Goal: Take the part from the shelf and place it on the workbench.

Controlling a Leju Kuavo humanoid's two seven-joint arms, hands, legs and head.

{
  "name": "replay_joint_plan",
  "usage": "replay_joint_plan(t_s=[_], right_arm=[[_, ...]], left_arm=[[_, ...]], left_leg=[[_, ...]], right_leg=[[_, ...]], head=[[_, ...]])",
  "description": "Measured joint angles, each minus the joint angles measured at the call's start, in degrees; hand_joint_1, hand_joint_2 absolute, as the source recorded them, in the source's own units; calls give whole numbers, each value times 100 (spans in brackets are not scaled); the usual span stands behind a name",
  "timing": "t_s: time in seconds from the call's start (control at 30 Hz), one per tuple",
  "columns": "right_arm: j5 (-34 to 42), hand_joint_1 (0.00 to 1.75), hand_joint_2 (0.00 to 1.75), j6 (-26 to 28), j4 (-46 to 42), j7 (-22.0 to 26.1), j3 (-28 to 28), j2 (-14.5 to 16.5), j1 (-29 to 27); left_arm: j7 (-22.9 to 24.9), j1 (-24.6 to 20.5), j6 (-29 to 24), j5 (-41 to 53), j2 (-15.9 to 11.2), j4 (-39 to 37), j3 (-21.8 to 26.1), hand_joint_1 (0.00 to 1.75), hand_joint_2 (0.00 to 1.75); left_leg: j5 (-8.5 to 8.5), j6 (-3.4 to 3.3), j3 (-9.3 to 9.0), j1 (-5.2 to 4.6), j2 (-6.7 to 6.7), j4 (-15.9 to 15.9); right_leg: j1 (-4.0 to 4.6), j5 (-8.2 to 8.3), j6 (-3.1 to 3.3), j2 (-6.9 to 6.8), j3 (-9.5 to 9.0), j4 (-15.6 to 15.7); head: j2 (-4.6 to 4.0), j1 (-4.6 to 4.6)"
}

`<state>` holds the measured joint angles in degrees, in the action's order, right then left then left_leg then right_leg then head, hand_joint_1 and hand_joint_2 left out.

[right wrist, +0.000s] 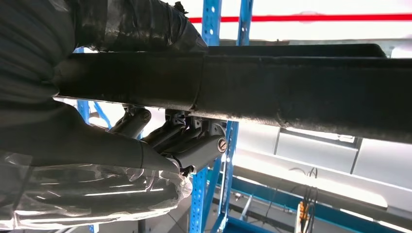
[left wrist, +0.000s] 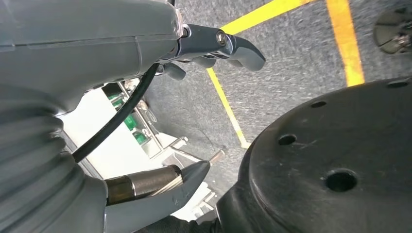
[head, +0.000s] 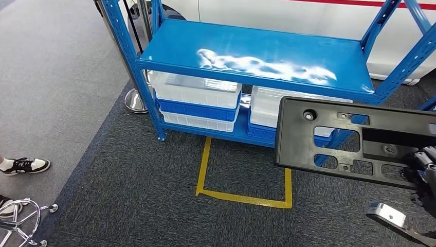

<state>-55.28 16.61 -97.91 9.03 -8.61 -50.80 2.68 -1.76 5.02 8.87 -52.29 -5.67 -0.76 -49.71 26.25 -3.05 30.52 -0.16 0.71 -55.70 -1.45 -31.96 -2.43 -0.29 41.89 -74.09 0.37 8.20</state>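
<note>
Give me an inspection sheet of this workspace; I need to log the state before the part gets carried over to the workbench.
Surface: blue shelf, top board bare with glare; workbench nothing seen.
Job's things: black plastic part off the shelf, held flat in front of it.
Clutter: white and blue bins stacked on the lower level.
Hands: right hand grips the part at its right end; left hand holds nothing, hanging over the carpet.
Cables: black cable running along the left wrist.
Surroundings: grey carpet with yellow floor tape; a person's shoe at the left; chrome chair base; white vehicle with a red stripe behind the shelf.
</note>
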Motion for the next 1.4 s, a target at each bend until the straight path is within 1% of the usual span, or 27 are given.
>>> replay_joint_plan(t_s=[0.03,0.1,0.17,0.2,0.3,0.33,0.4,0.47,0.5,0.53,0.57,0.6,0.67,0.73,0.8,0.83,0.87,0.93,0.97,1.0,1.07,1.1,1.17,1.23,1.3,1.33,1.4], right_arm=[[2,175,175,-13,9,-1,0,9,20],[7,175,175,-30,23,-2,0,21,83],[13,175,175,-39,32,-3,-1,30,150],[15,175,175,-43,38,-4,-1,36,171],[20,175,175,-53,59,-4,-5,66,209],[20,175,175,-60,64,-2,-7,77,223],[19,175,175,-78,68,2,-10,91,247],[12,175,175,-87,73,3,-23,110,264],[3,175,175,-89,79,3,-37,124,273],[-8,175,175,-88,85,2,-51,137,279],[-19,175,175,-87,91,2,-63,149,283],[-27,175,175,-86,96,2,-72,157,288],[-35,175,175,-85,99,-1,-77,168,303],[-38,175,175,-85,101,-4,-81,178,323],[-40,175,175,-85,109,-5,-87,183,328],[-40,175,175,-85,115,-4,-88,185,332],[-41,175,175,-85,121,-5,-89,187,337],[-46,175,175,-91,131,-5,-95,192,352],[-51,175,175,-96,137,-7,-103,195,353],[-55,175,175,-101,146,-6,-116,198,354],[-61,175,175,-109,164,-5,-146,206,363],[-65,175,175,-113,169,-5,-160,208,377],[-71,175,175,-121,173,-4,-183,213,436],[-74,175,175,-127,175,-9,-199,217,488],[-90,175,175,-142,178,-27,-225,231,516],[-110,175,175,-158,178,-40,-245,245,535],[-156,175,175,-188,174,-83,-301,286,568]], left_arm=[[11,-5,0,-1,4,0,3,0,175],[37,-14,-1,-1,16,0,9,0,175],[63,-23,-7,-2,19,0,13,0,175],[74,-25,-10,-2,17,-1,15,0,175],[86,-22,-15,-2,10,-8,31,0,175],[90,-23,-16,-2,8,-10,39,0,175],[99,-32,-17,-3,5,-14,54,0,175],[116,-44,-21,-3,5,-13,73,0,175],[132,-53,-31,-3,5,-13,82,0,175],[150,-62,-47,-3,5,-13,90,0,175],[167,-72,-65,-3,5,-13,96,0,175],[179,-82,-82,-3,4,-14,98,0,175],[198,-102,-99,-2,-10,-15,100,0,175],[213,-111,-99,-1,-24,-16,100,0,175],[219,-121,-97,-1,-23,-15,102,0,175],[220,-132,-96,-1,-21,-15,103,0,175],[222,-146,-94,-2,-19,-15,104,0,175],[240,-167,-87,-2,-10,-15,106,0,175],[254,-172,-84,-2,-4,-15,106,0,175],[267,-176,-82,-1,4,-15,106,0,175],[287,-185,-80,-1,21,-15,106,0,175],[292,-192,-80,-1,26,-15,106,0,175],[305,-202,-78,-1,26,-15,106,0,175],[314,-200,-77,-1,20,-15,106,0,175],[319,-176,-75,-2,13,-16,107,0,175],[320,-163,-74,-2,5,-16,108,0,175],[325,-144,-71,-3,-7,-17,108,0,175]], left_leg=[[-34,14,106,7,0,-58],[-75,50,297,24,-1,-194],[-114,104,441,15,-7,-317],[-147,135,484,5,-13,-347],[-194,228,568,-13,-31,-379],[-72,260,623,-12,-34,-476],[424,314,796,3,-36,-987],[856,335,948,12,-35,-1700],[901,329,936,14,-36,-1903],[835,311,834,14,-36,-1913],[693,275,625,5,-37,-1706],[548,220,336,-9,-43,-1332],[469,117,-198,-46,-54,-515],[474,80,-376,-78,-61,-138],[312,56,-331,-82,-45,-27],[215,23,-298,-71,-31,41],[107,-1,-241,-57,-16,100],[-70,-34,-72,-43,-2,127],[-139,-30,37,-42,2,103],[-201,-22,152,-39,5,66],[-305,9,402,-18,11,-48],[-347,34,532,-3,12,-127],[-417,104,745,2,0,-287],[-512,171,833,-17,-13,-348],[-603,235,867,-15,-21,-334],[-524,267,902,-5,-27,-375],[1,324,1016,21,-38,-739]], right_leg=[[-8,108,-16,0,-105,-23],[-36,332,-45,0,-575,517],[-21,289,-18,15,-1013,1197],[-5,218,16,20,-1100,1374],[-6,271,170,1,-1039,1432],[-19,321,230,-12,-985,1434],[-23,432,317,-34,-860,1435],[2,534,348,-39,-721,1414],[18,581,353,-40,-648,1396],[35,624,355,-40,-576,1377],[52,668,355,-38,-509,1361],[68,714,354,-36,-452,1352],[86,817,328,-34,-382,1359],[57,939,262,-39,-369,1416],[28,1035,187,-35,-361,1491],[31,946,161,-24,-326,1460],[38,736,143,-9,-279,1333],[35,102,113,13,-163,756],[24,-112,90,17,-128,403],[10,-172,65,17,-129,113],[-23,92,12,16,-332,-19],[-47,254,-16,16,-573,198],[-57,178,-36,23,-1165,988],[-26,-68,22,25,-1448,1494],[-20,-13,124,2,-1378,1528],[-25,54,178,-11,-1311,1523],[-37,212,276,-36,-1140,1534]], head=[[0,0],[0,0],[1,4],[1,7],[1,12],[1,14],[1,18],[0,20],[0,20],[0,20],[0,20],[0,20],[1,20],[2,22],[0,25],[0,25],[0,20],[1,9],[1,7],[0,6],[0,7],[0,6],[1,8],[2,12],[1,13],[1,15],[0,17]])
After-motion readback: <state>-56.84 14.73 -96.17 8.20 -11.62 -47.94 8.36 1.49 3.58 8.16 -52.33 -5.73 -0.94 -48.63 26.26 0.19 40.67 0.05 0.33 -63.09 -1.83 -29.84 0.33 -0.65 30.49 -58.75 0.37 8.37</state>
